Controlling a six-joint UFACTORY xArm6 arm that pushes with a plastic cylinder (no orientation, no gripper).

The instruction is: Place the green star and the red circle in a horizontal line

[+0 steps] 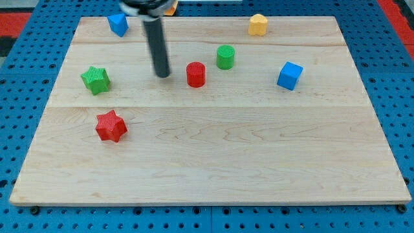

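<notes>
Rod down on the board, my tip (pixel 163 75) just off the red circle (pixel 196 74).

No pincer on this arm, only the bare rod, grasping nothing; my tip sits close to the red circle's left, a small gap between. From the red circle: green star (pixel 96 79) well to the left, about level, slightly lower; green cylinder (pixel 225 57) near, up-right; blue cube (pixel 290 76) off right; red star (pixel 110 125) down-left; yellow block (pixel 258 24) far up-right; second blue block (pixel 117 24) far up-left; all on the wooden board (pixel 213 162).
</notes>
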